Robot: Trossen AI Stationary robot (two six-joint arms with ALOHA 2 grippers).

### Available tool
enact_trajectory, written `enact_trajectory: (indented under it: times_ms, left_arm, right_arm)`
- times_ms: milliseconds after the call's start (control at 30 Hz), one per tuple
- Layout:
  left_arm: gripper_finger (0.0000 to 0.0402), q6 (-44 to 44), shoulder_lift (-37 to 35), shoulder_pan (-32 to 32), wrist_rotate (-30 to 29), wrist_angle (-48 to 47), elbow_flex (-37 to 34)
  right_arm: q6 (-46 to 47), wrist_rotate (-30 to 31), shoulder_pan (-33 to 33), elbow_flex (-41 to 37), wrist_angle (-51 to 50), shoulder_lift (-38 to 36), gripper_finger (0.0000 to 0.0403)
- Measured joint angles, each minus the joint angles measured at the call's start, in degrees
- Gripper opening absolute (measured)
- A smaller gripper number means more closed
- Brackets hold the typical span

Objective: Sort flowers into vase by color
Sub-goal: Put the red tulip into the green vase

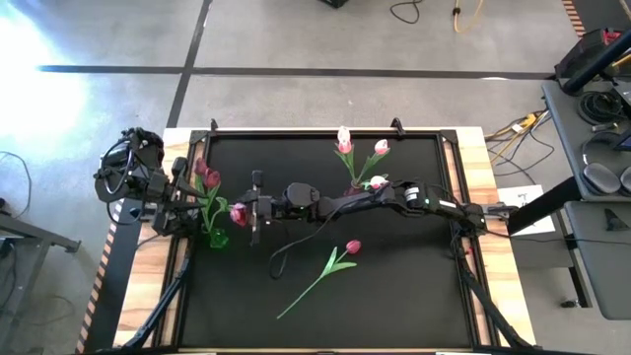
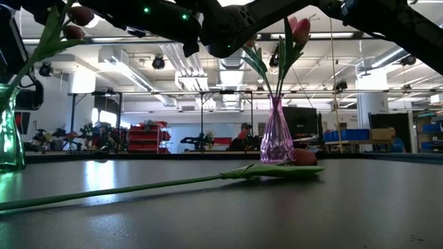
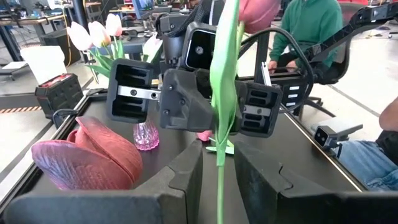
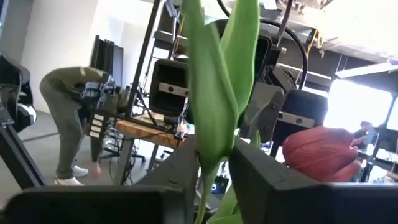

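A dark red tulip (image 1: 239,212) stands upright between my two grippers, which face each other beside the green vase (image 1: 217,238). Its stem (image 3: 219,180) runs down between the fingers of my left gripper (image 3: 218,155), which is open around it. Its leaf (image 4: 214,93) rises between the slightly parted fingers of my right gripper (image 4: 214,158). Two more red tulips (image 1: 205,174) stand in the green vase. The pink vase (image 1: 353,185) holds four pale tulips (image 1: 343,140). Another red tulip (image 1: 335,261) lies flat on the mat. My left gripper has the tulip's stem (image 3: 219,163), where the leaf narrows onto it, between its two open fingertips. The fingers come nearly level from the table's left and lie across the stem. The tulip stands upright, with its head above the fingers. Its lower end is out of view. My right gripper has the tulip's leaf (image 4: 211,146) between its fingers, coming from the table's right. I cannot tell whether they touch it.
The black mat (image 1: 414,306) has a raised frame and wooden table edges. The lying tulip's long stem (image 2: 124,189) stretches across the mat's near middle. A red tulip head (image 3: 87,155) sits close beside my left fingers. People (image 3: 311,25) are in the room beyond the table.
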Motion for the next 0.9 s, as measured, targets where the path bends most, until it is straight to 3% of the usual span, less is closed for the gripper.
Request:
enact_trajectory:
  times_ms: [200, 300, 533, 900]
  left_arm:
    - [0.0077, 0.00, 0.02, 0.01, -0.01, 0.02, 0.00]
    - [0.0077, 0.00, 0.02, 0.01, 0.00, 0.02, 0.00]
    - [0.0077, 0.00, 0.02, 0.01, -0.01, 0.02, -0.02]
    - [0.0077, 0.30, 0.02, 0.01, -0.01, 0.02, -0.02]
  right_arm:
    - [1.94, -0.01, -0.55, 2.45, -6.74, -0.02, 0.0115]
    - [2.38, -0.12, -0.66, 3.19, -8.20, -0.04, 0.0099]
    - [1.81, -0.53, -0.73, 3.58, -8.38, -0.07, 0.0017]
    - [2.23, -0.95, -0.84, 3.58, -10.17, -0.11, 0.0011]
